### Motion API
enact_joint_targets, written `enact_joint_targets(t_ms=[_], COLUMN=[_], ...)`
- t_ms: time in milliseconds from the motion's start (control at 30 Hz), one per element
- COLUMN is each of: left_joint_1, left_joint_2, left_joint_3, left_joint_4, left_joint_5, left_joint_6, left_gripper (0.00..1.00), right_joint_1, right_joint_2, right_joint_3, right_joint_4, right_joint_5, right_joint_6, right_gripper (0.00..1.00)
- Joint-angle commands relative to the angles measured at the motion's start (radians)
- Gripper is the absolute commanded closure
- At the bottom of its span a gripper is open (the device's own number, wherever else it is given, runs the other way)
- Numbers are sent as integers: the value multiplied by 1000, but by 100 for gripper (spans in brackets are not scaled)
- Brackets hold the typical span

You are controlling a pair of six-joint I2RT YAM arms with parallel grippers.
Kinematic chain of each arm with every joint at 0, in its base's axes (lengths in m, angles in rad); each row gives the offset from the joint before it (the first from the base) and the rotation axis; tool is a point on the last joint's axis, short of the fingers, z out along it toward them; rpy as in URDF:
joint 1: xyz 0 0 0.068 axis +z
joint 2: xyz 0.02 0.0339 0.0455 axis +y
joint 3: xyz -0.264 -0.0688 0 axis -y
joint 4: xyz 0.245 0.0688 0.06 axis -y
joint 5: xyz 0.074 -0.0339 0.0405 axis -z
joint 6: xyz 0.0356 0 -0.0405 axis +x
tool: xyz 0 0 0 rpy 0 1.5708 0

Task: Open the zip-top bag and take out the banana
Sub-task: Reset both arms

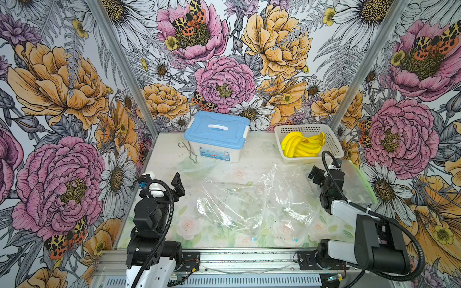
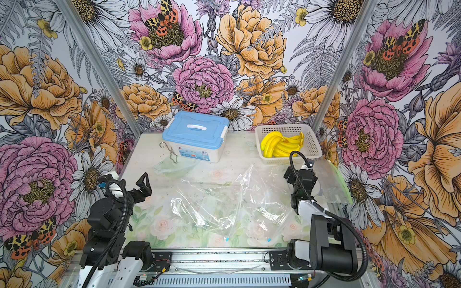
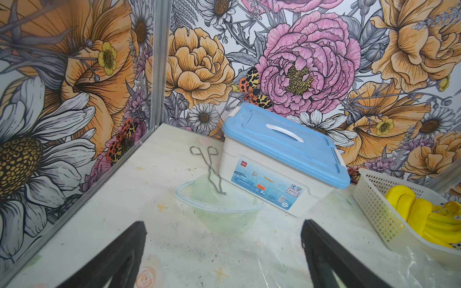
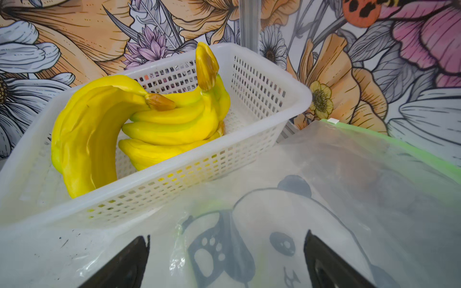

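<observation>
Fingers (image 1: 178, 183) of the left gripper (image 1: 162, 184) stand spread wide in both top views, holding nothing, raised over the left side of the table (image 1: 167, 154). The right gripper (image 1: 326, 174) is just as wide apart and also empty, poised at the right edge beside the zip-top bag (image 1: 356, 182). That bag is frosted, with a green zip strip (image 1: 368, 183) along its outer side. It leans at the table's right edge against the flowered wall, just in front of the white basket (image 1: 309, 127) where the bananas (image 1: 301, 147) lie. Crumpled clear bags (image 1: 232, 207) sprawl across the middle, filling the ground between the arms. A blue-lidded box (image 1: 217, 129) sits at the back, with metal tongs (image 1: 187, 152) and a clear bowl (image 1: 194, 165) just beside it. Bare tabletop lies left of these.

From the left wrist, the black fingers (image 3: 119, 254) frame open tabletop. The bowl (image 3: 217, 212) sits close ahead with the tongs' tips over its rim, and the box is behind.

From the right wrist, the fingers (image 4: 129, 261) are apart over the bag (image 4: 324, 187); whether they touch it I cannot tell. A panda print (image 4: 274, 237) covers its face, and a white slider tab (image 4: 333, 121) sits at the end of the green strip. Whether the zip is closed, and what is inside, cannot be made out. The bag's skin lies against the basket's near wall (image 4: 174, 179).
</observation>
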Motion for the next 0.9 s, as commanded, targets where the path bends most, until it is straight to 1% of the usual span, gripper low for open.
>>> enact_joint_targets(t_ms=[0, 100, 233, 333, 433, 533, 600, 667, 767, 867], left_joint_1=[5, 6, 7, 7, 13, 31, 52, 74, 105, 116], left_joint_2=[26, 45, 88, 141, 221, 356, 475, 584, 752, 889], left_joint_3=[-6, -16, -58, -130, -218, -277, -292, -292, -273, -240], left_joint_4=[-1, 18, 94, 227, 397, 585, 709, 809, 958, 1049], left_joint_5=[-60, -90, -119, -146, -180, -187, -182, -169, -116, -86], left_joint_6=[-3, -1, 25, 38, 16, 12, 51, 60, 86, 114], left_gripper=[1, 1, 1, 1, 1, 1, 1, 1, 1, 2], right_joint_1=[-1, -1, 0, 8, 24, 32, 36, 38, 46, 56], right_joint_2=[45, 89, 98, 101, 105, 110, 115, 121, 130, 143], right_joint_3=[21, 6, 26, 27, 23, 25, 27, 29, 38, 53], right_joint_4=[130, 187, 157, 165, 179, 186, 189, 195, 187, 174], right_joint_5=[-21, -29, -37, -61, -74, -96, -116, -141, -152, -166], right_joint_6=[-22, -24, -30, -46, -70, -88, -100, -114, -127, -146], right_gripper=[1, 1, 0, 0, 1, 0, 1, 0, 1, 0])
